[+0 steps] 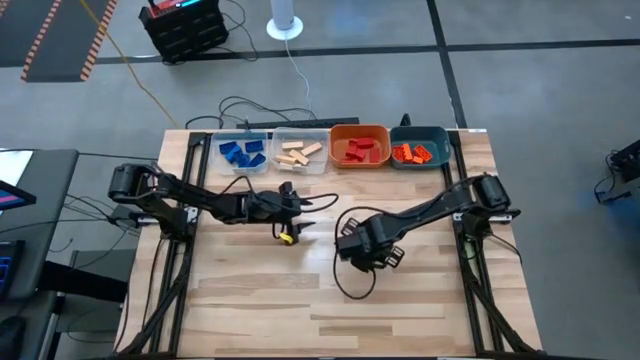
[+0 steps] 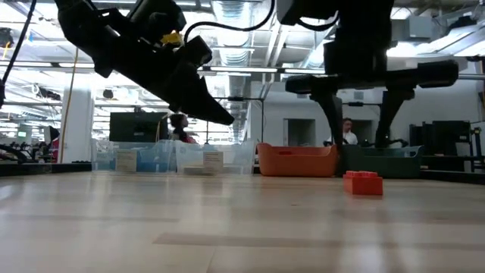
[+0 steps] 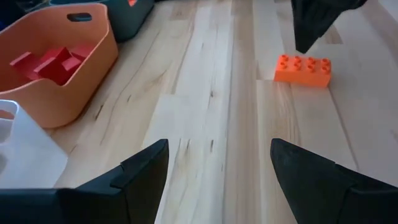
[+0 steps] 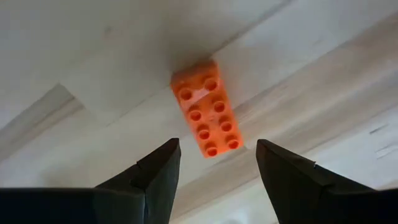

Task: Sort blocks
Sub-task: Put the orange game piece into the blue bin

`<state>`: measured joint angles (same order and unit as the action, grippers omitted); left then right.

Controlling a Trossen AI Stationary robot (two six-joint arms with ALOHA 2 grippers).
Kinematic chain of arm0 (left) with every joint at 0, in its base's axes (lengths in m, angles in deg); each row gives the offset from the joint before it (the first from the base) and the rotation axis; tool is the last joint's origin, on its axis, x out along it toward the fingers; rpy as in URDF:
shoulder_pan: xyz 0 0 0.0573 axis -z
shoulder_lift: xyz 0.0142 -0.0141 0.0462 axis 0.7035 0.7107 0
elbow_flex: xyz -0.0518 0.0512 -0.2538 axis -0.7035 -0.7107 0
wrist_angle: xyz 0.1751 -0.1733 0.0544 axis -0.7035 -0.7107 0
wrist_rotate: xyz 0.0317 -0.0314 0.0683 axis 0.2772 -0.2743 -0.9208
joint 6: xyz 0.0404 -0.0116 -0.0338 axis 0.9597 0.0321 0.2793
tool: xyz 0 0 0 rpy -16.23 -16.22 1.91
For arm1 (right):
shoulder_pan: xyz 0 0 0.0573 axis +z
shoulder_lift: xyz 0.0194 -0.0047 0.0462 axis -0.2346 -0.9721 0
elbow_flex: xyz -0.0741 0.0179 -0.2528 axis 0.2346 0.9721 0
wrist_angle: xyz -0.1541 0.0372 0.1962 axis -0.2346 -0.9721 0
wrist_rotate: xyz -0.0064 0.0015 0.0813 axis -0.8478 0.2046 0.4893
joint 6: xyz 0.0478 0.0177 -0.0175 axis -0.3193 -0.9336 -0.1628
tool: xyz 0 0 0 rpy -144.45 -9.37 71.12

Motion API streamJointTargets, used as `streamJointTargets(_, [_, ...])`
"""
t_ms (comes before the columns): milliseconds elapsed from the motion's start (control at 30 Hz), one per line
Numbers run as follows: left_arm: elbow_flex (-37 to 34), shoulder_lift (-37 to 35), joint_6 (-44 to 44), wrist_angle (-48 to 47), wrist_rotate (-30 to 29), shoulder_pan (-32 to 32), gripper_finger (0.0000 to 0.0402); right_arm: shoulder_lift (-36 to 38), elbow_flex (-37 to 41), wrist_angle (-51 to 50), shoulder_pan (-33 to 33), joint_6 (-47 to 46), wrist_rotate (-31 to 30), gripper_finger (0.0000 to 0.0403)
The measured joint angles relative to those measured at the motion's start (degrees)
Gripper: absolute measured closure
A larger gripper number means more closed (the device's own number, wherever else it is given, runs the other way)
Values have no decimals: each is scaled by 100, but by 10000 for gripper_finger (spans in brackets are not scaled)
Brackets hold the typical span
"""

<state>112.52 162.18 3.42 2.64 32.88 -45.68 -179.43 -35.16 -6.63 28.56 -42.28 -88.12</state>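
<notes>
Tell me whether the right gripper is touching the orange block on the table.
Apart. The right wrist view shows the right gripper open above the orange block, which lies flat on bare wood, clear of both fingers.

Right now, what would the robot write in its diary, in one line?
right gripper: jaws open above orange block, block on table | left gripper: jaws open, empty | bins: hold sorted blocks

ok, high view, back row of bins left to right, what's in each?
Clear bin with blue blocks → clear bin with tan blocks → orange bin with red blocks → teal bin with orange blocks.
</notes>
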Motion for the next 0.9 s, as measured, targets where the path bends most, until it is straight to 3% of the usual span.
streamJointTargets(400, [0,-167,46,-219,5,-98,128,-2,-7,229,249,545,-85,117])
streamJointTargets(900, [0,-167,-108,-326,129,-94,128,6,604,1016,181,1218,-134,116])
